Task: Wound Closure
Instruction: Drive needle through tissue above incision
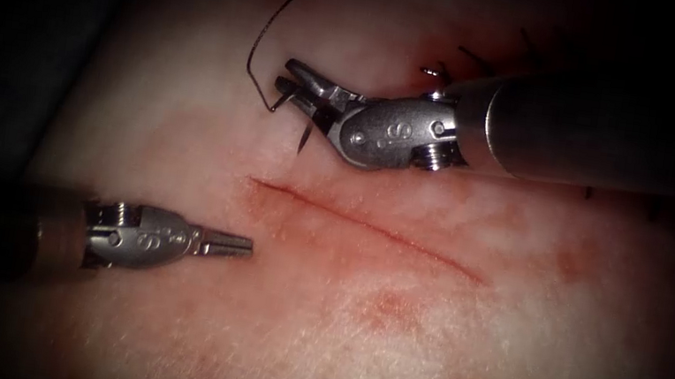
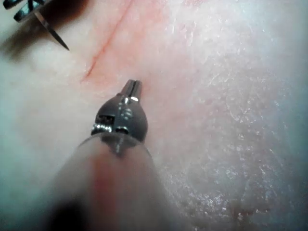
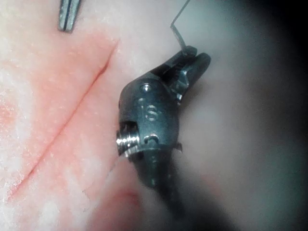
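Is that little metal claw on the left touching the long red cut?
Apart. In the endoscope view the left arm's closed silver claw hangs below the thin red cut, with bare pale pork tissue between them.

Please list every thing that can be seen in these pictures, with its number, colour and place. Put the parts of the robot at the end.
tissue: one, pale pink with reddish patches, under everything.
cut: one, a thin red line across the tissue, still open, between the two tools.
needle: one, dark metal, held in the right tool's jaws above the cut, tip pointing down toward the tissue, not in the tissue.
thread: one strand, dark, curving up from the needle's rear end at the right tool.
thread ends: a few, dark, on the tissue behind the right tool's shaft.
left tool: one, silver, below the cut's left end, jaws shut on nothing.
right tool: one, silver, above the cut, jaws shut on the needle.
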`<state>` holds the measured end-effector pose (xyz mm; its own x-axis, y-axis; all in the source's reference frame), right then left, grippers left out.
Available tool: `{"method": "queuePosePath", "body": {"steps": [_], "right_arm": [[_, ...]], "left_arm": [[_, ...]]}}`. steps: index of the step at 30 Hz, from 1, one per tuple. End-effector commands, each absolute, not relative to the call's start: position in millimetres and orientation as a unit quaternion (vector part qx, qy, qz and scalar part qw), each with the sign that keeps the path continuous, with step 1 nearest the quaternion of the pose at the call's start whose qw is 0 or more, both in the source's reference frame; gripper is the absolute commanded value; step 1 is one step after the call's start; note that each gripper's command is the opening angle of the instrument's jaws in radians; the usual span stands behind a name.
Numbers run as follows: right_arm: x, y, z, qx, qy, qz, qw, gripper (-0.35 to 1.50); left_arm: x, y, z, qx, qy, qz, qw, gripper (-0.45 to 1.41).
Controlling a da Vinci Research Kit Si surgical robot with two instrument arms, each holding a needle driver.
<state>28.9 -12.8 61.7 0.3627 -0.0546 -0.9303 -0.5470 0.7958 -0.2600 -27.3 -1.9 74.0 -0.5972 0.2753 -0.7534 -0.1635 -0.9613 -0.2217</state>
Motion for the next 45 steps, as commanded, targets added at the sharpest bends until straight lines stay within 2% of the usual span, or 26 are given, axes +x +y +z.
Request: {"method": "queuePosePath", "body": {"steps": [1, 35, 45], "right_arm": [[29.7, -12.8, 62.4, -0.277, 0.543, 0.159, 0.777, -0.35], [32.4, -25.8, 67.9, -0.347, 0.531, 0.006, 0.773, -0.35], [31.7, -26.3, 69.6, -0.347, 0.512, 0.002, 0.786, -0.35]], "left_arm": [[-27.9, -2.2, 74.7, -0.432, -0.065, 0.891, 0.123, -0.32], [-25.2, -2.4, 72.7, -0.438, -0.066, 0.887, 0.13, -0.33], [-25.2, -2.4, 72.7, -0.438, -0.066, 0.887, 0.13, -0.37]]}}
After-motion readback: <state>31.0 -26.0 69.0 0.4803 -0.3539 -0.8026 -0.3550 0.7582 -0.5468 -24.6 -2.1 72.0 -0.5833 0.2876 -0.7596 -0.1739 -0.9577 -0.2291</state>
